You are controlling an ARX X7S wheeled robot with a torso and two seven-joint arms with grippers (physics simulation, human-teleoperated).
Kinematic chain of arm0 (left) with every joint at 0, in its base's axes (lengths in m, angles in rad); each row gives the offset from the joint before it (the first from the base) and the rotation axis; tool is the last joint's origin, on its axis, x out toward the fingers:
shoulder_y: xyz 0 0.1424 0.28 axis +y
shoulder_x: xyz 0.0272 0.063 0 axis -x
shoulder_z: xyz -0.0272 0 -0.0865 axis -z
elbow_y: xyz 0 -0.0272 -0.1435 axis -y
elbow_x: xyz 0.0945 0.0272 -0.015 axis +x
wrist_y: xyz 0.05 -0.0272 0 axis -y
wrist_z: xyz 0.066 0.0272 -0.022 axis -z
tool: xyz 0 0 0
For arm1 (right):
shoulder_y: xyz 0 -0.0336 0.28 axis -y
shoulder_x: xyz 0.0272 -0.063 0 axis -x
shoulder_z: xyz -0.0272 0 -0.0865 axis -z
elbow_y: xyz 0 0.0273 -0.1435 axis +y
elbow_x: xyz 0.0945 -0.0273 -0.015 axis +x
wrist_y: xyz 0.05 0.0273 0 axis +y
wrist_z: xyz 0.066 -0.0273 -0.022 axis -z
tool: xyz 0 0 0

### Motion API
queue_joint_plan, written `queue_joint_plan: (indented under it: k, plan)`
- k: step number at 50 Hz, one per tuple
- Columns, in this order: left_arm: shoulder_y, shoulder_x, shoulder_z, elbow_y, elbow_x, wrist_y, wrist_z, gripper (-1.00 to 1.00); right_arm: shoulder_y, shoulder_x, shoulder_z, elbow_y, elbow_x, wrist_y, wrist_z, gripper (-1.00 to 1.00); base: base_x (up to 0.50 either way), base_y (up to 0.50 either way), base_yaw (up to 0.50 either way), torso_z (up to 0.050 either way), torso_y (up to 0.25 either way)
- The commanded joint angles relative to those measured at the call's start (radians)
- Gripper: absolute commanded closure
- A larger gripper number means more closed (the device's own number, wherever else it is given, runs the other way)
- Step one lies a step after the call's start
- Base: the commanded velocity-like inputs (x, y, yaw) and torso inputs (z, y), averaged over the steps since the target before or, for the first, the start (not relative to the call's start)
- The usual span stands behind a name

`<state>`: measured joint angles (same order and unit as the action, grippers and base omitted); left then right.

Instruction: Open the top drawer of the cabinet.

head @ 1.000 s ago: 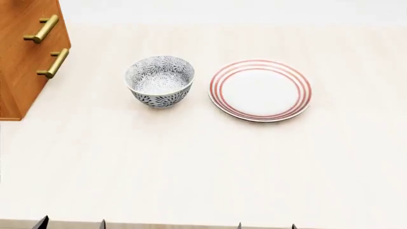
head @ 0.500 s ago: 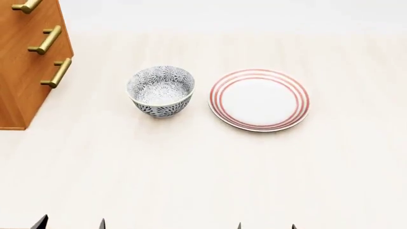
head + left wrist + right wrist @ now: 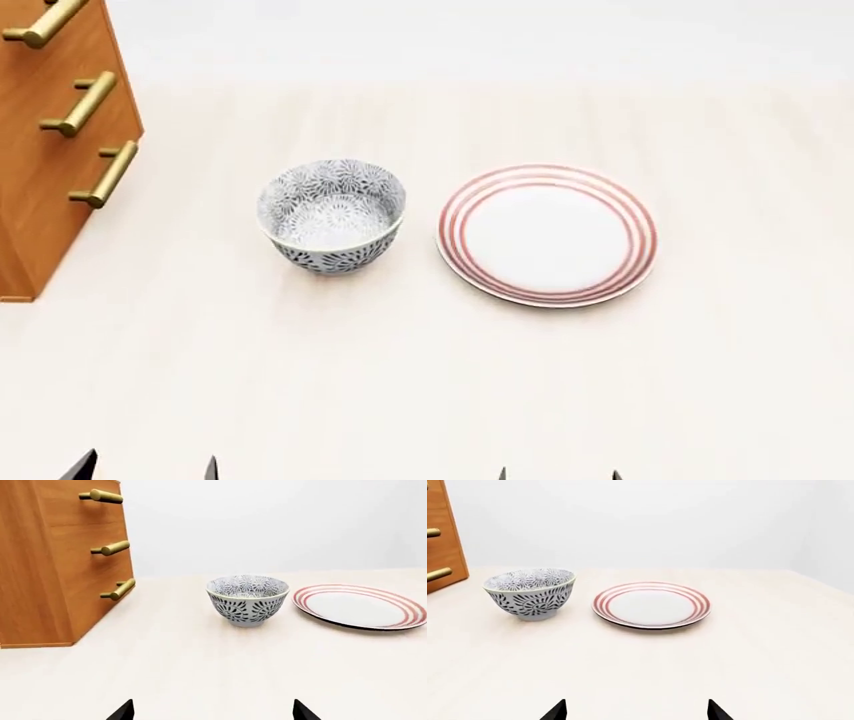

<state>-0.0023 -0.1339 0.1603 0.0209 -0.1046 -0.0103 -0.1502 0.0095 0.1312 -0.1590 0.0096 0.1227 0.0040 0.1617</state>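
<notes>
The orange-brown cabinet (image 3: 40, 190) stands at the far left of the table, its three drawers all shut. The top drawer (image 3: 73, 507) carries the uppermost brass bar handle (image 3: 103, 496), which also shows in the head view (image 3: 40, 24). My left gripper (image 3: 213, 712) is open and empty, low over the table, well short of the cabinet. Only its fingertips (image 3: 211, 468) show at the head view's bottom edge. My right gripper (image 3: 636, 712) is open and empty, facing the bowl and plate. The right wrist view shows only the cabinet's edge (image 3: 444, 545).
A blue-patterned bowl (image 3: 331, 215) stands right of the cabinet and shows in the left wrist view (image 3: 248, 600) too. A white plate with red rings (image 3: 547, 235) lies right of the bowl. The pale wood table (image 3: 427, 390) runs to a white wall.
In the head view the cabinet, bowl and plate have slid downward, and the top drawer's handle has come into view. The grippers stay open at the bottom edge.
</notes>
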Motion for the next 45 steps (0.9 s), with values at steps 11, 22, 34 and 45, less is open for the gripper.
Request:
queue_joint_plan:
  k: [11,22,34,45]
  plan:
    - [-0.003,0.003,-0.003,-0.01,-0.006,0.02,0.007,-1.0,0.001,-0.001,-0.002,0.006,-0.001,-0.012,-0.007,-1.0,0.5,0.0,0.0,0.0,0.0]
    - [-0.002,-0.005,0.007,-0.007,-0.014,0.019,0.001,-1.0,0.002,0.007,-0.013,0.004,0.006,-0.012,-0.001,-1.0,0.5,0.0,0.0,0.0,0.0]
    - [-0.004,-0.013,0.017,-0.005,-0.022,0.018,-0.006,-1.0,0.003,0.014,-0.022,0.003,0.016,-0.011,0.006,-1.0,0.5,0.0,0.0,0.0,0.0]
    - [-0.004,-0.019,0.026,-0.004,-0.029,0.02,-0.013,-1.0,0.005,0.021,-0.031,0.007,0.022,-0.014,0.01,-1.0,0.5,0.0,0.0,0.0,0.001]
